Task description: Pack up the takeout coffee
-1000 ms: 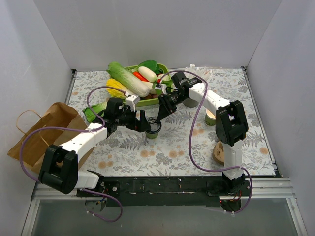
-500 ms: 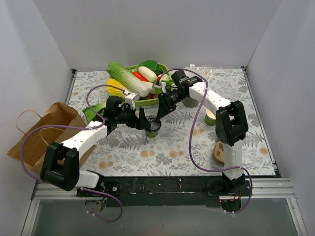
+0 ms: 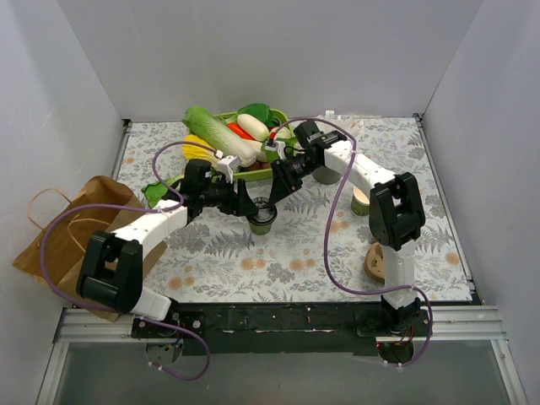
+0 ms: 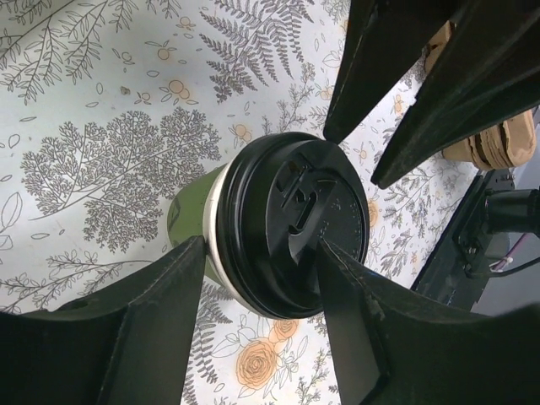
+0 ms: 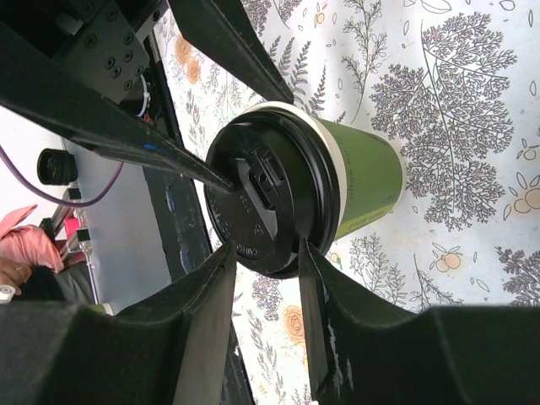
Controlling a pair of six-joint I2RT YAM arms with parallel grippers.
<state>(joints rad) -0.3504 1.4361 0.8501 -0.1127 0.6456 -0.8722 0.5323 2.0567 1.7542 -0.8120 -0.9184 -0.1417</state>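
The takeout coffee (image 3: 262,224), a dark-green paper cup under a round black lid (image 4: 291,221), stands upright on the fern-and-flower-printed desk (image 3: 211,253). It is just in front of the green tray (image 3: 253,175), on the side toward the arm bases and near the tray's middle. Both arms reach in to it from opposite sides.

The left end effector (image 4: 261,245) comes from the tray's left end. Its two dark fingers (image 4: 160,312) are spread partway. One tip sits against the lid's white-edged rim and the other crosses over the lid's top face, so the gap reads narrower than the lid. It holds nothing, and I cannot tell whether the tips press on the plastic.

The right end effector (image 5: 268,247) comes from the tray's right end. It is also partly open, its tips at the near rim of the lid and its gap narrower than the lid. It has hold of nothing.

In each wrist view the other arm's fingertips show at the far side of the lid, so four tips crowd around the one cup.

The tray is heaped with vegetables (image 3: 221,135), a long pale-green cabbage the largest among them. A brown paper bag (image 3: 72,232) with handles lies open well to the left of the tray and nearer the arm bases. Right of the tray, partly hidden by the right arm, is a second green cup (image 3: 359,202). A tan round stack (image 3: 375,263) lies farther from the tray on that same side.
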